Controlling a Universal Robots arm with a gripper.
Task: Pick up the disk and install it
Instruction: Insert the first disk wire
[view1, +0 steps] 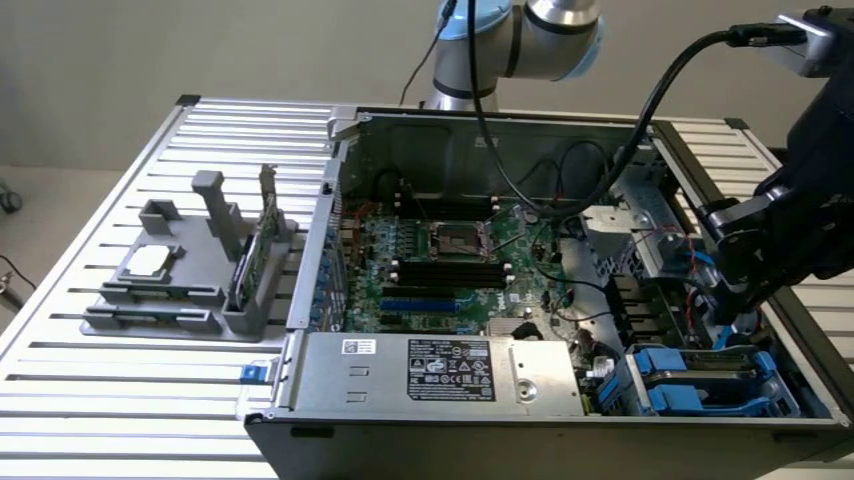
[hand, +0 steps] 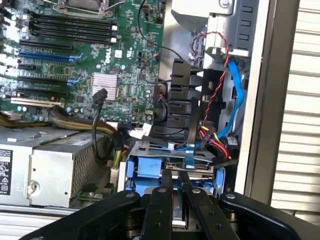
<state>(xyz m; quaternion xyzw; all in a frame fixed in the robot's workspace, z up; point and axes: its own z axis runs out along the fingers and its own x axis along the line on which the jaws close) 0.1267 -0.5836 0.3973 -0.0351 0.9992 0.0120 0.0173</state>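
A slatted metal tabletop (view1: 80, 400) carries an open computer case (view1: 350, 128) lying on its side, its motherboard (view1: 441, 270) exposed beside a boxed power supply (view1: 427, 370). A grey holder (view1: 174, 300) stands apart on the exterior view's left. The disk (hand: 147, 170), in its blue carrier, sits in the corner drive bay. The tool (hand: 173, 175), narrow with its fingers nearly together, hovers above the drive bay. Loose cables (hand: 212, 135) crowd just beside.

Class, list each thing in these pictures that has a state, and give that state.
Computer case: open, side panel off.
Disk: in the case's drive bay, framed by its blue carrier.
Claw: above the case, near the drive bay.
Chip: lying flat on the grey holder.
Memory stick: standing on edge in the holder.
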